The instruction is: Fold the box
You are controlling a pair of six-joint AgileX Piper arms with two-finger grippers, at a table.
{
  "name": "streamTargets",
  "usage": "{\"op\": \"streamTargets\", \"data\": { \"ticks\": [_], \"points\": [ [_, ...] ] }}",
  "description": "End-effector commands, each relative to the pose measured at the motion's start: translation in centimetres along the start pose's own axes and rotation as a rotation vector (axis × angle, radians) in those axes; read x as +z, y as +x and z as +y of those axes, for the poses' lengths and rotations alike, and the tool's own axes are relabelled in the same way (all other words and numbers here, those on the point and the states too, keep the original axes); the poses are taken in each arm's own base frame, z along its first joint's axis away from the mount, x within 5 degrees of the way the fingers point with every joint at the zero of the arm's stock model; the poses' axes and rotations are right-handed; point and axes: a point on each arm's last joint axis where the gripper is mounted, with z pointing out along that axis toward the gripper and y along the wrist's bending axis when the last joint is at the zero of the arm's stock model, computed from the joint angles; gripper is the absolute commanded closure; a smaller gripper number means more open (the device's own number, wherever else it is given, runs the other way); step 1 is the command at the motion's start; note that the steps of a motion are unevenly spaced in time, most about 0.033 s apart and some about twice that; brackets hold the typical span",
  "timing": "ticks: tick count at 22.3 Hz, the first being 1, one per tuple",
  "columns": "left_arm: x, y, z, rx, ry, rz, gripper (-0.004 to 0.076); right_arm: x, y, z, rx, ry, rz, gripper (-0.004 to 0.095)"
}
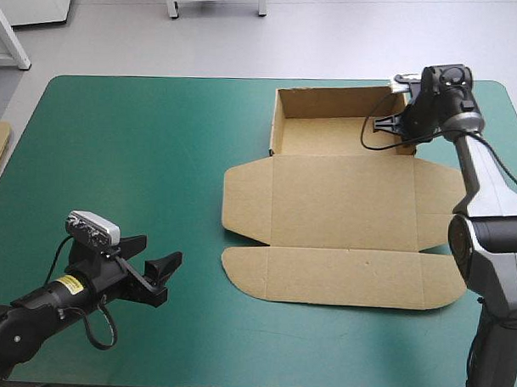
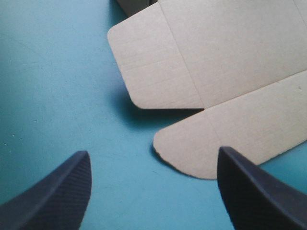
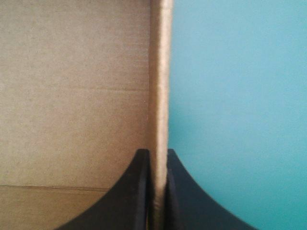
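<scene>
so the box (image 1: 345, 160) sits on the table's (image 1: 141, 155) right half, tray (image 1: 329, 132) up, lid (image 1: 343, 205) flat. the right gripper (image 3: 157, 154) is pinching the tray's right wall, the left gripper (image 1: 160, 249) hangs wide open beside the lid

You'll find nothing here that you can read. The only label is a small yellow sticker (image 1: 68, 283) on the left arm (image 1: 33, 311), close to its wrist, and its print is too small to make out. The brown box (image 1: 343, 215) shows you only plain board in all three views.
</scene>
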Motion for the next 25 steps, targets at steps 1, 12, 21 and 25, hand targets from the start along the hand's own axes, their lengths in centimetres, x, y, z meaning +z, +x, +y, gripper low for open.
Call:
{"op": "streamTargets", "data": {
  "ticks": [1,12,21,25],
  "points": [
    [-0.5,-1.2,-0.2,-0.009,-0.002,-0.076,0.0195,-4.8,-0.4,-3.4,0.050,0.049,-0.107,0.0911],
    [-0.5,-1.2,-0.2,-0.009,0.000,-0.073,0.0195,-4.9,0.3,-11.5,0.197,0.162,-0.098,0.0911],
    [-0.5,-1.1,-0.2,-0.009,0.001,-0.069,0.0195,-5.7,2.5,-19.5,0.365,0.243,-0.090,0.0911],
    [-0.5,-1.1,-0.2,-0.009,0.001,-0.069,0.0195,-6.2,4.1,-23.3,0.460,0.258,-0.094,0.0911]
  ]
}}
